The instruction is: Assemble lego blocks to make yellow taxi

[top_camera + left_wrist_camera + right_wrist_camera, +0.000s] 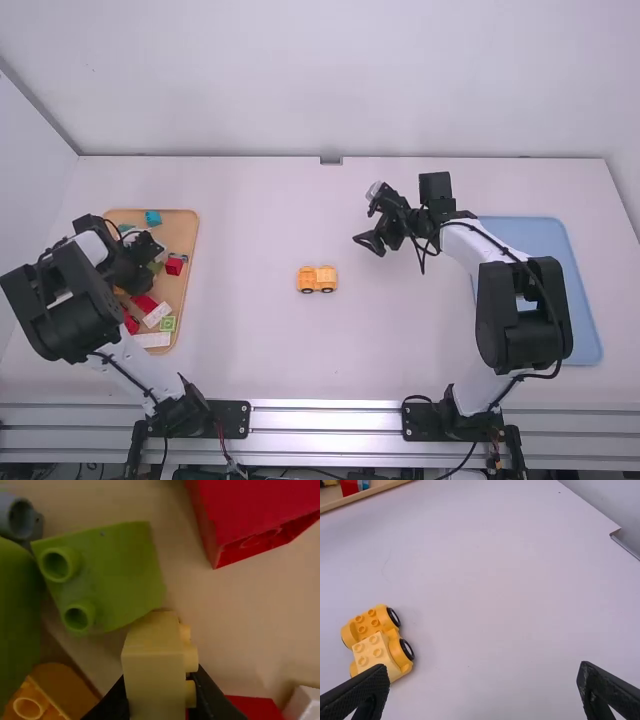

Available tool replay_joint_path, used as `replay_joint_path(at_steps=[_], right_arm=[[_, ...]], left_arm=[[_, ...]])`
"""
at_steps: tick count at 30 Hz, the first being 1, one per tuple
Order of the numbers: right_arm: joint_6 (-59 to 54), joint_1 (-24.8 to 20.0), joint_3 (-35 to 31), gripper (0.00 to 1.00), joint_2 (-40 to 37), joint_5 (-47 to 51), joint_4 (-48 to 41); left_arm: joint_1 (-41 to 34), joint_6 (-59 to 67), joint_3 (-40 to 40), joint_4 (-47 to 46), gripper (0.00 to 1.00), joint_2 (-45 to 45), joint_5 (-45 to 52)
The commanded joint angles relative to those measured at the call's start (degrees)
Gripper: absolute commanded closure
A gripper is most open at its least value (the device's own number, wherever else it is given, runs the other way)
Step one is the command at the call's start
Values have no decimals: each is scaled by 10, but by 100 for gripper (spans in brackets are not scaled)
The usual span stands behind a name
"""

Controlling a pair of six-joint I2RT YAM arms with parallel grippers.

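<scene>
Mid-tabletop (260, 350) stands the yellow car (317, 280). From it, the tray (186, 235) lies at nine o'clock, a teal block (153, 218) at its twelve, a white block (152, 340) at its six, the left pincer (130, 270) over it; the blue mat (588, 320) at three; the right pincer (364, 223), spread, between one and two

No label, number or sign can be read on anything in these three views.

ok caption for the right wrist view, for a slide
Wheeled yellow base carrying a pale yellow block, on a white table before the right arm's open pincer, tray edge beyond.
</scene>
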Motion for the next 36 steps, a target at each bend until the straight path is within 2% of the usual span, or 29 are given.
replay_joint_path(at_steps=[1, 6, 9, 11, 14, 17, 24, 27, 30, 33, 35, 36], right_arm=[[1, 0, 13, 2, -6, -27, 3], [4, 0, 13, 1, -6, -105, 38], [52, 0, 13, 1, -6, -131, 69], [132, 1, 13, 1, -6, -141, 107], [198, 1, 12, 1, -6, -140, 137], [253, 8, 12, 2, -6, -141, 156], [334, 37, 12, 2, -6, -140, 178], [348, 53, 12, 1, -6, -140, 177], [348, 66, 12, 1, -6, -140, 173], [348, 72, 12, 0, -6, -138, 163], [348, 71, 12, 6, -6, -134, 150], [348, 71, 12, 11, -6, -116, 135]], left_arm=[[-8, -10, 18, -11, 76, -42, 37], [-17, -19, 16, -17, 76, -111, 85], [-33, -19, 12, -21, 75, -150, 111], [-56, -19, 3, -16, 76, -190, 130], [-92, -19, -17, 14, 76, -230, 165], [-152, -18, -55, 89, 75, -268, 228], [-278, -63, -112, 254, 77, -259, 260], [-320, -52, -121, 286, 73, -242, 266], [-375, -27, -128, 300, 74, -224, 266], [-428, -36, -128, 334, 79, -194, 262], [-445, -49, -128, 351, 82, -184, 262], [-458, -55, -128, 360, 87, -177, 262]])
